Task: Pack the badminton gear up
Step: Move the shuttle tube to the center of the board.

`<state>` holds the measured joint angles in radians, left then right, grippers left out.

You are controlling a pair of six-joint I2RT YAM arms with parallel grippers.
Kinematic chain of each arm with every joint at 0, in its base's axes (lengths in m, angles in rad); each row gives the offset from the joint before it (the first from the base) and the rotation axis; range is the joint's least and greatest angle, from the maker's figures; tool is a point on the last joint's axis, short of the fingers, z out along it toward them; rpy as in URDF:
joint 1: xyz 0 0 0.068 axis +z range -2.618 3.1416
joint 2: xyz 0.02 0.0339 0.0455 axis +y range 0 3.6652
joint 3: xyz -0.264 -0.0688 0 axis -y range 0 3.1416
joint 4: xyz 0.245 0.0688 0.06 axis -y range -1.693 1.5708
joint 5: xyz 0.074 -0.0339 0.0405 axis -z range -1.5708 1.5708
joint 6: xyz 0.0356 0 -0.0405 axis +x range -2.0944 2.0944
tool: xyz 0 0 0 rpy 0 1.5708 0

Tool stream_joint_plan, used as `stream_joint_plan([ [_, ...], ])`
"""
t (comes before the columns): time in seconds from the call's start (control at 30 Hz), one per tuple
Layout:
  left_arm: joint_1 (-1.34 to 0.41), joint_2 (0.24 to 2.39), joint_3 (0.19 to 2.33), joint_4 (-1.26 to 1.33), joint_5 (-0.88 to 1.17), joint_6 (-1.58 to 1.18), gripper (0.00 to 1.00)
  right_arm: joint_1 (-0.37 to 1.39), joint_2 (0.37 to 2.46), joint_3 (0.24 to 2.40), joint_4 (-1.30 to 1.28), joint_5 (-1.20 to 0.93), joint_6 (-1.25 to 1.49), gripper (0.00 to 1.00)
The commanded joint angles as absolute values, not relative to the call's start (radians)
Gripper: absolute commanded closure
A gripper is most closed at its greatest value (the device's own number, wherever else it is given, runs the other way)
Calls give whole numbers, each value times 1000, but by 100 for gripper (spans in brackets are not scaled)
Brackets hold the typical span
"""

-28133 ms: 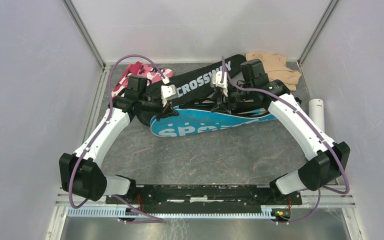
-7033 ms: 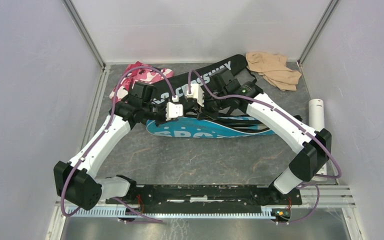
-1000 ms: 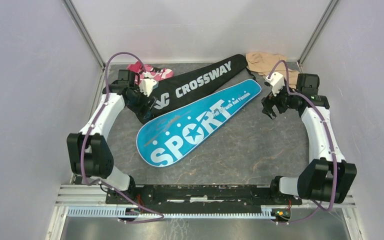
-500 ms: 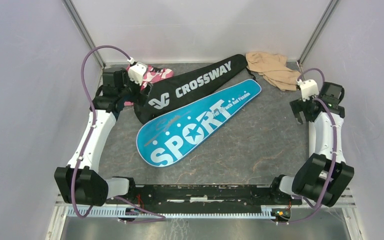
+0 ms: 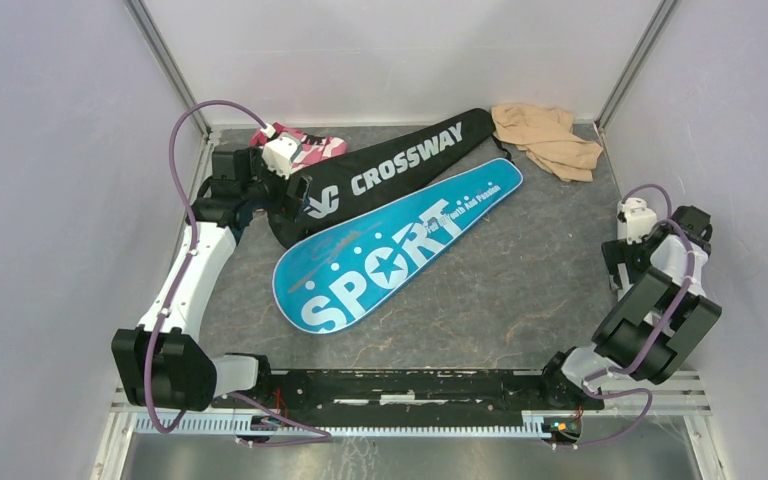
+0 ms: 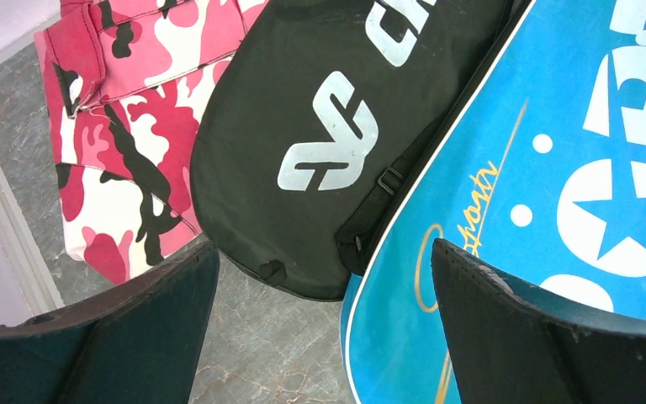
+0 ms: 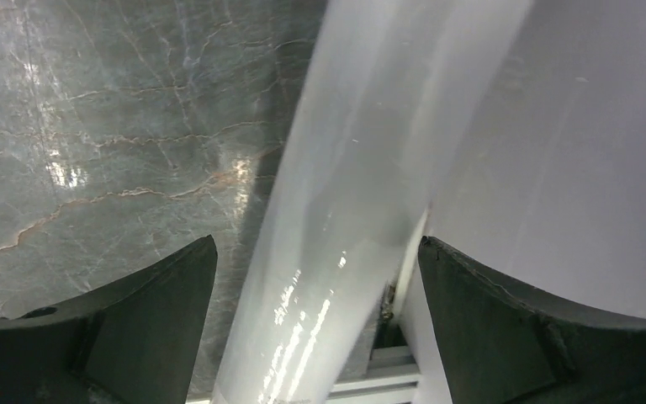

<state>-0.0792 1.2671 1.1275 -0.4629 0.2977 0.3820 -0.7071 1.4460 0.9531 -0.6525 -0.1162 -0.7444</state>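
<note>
- The right gripper [image 7: 315,278] hangs with fingers spread either side of the long white plastic tube [image 7: 362,168], which lies on the grey marbled table [image 7: 92,126] along the right wall
- To grasp it well, descend straight and centred; the wall-side finger has little room, and the tube may touch the wall, though the blurred wrist view cannot settle that
- Close gently, for a smooth round tube could roll or slip
- The left gripper [image 6: 320,269], spread and empty, hovers over the wide end of the black "CROSSWAY" racket cover [image 6: 303,109]
</note>
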Motion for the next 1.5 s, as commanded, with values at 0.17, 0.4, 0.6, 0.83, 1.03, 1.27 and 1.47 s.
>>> stream_joint_plan([
  [0.17,-75,1243,1128,-419,337,344,0,-711,1562,956,-668,-235,-787,31],
  [0.4,-77,1229,1125,-409,321,360,0,-611,1484,941,-691,-334,-870,55],
  [0.6,-76,1220,1126,-402,341,365,0,-517,1482,976,-687,-461,-744,59],
  [0.83,-76,1218,1121,-397,352,371,0,-445,1486,894,-458,-615,-310,62],
  [1.03,-77,1214,1117,-397,353,383,0,-344,1480,803,-290,-616,-71,45],
  [1.27,-77,1206,1110,-403,356,391,0,-246,1472,751,-199,-683,44,8],
  [1.47,-77,1195,1095,-402,357,384,0,-208,1451,785,-219,-729,10,2],
])
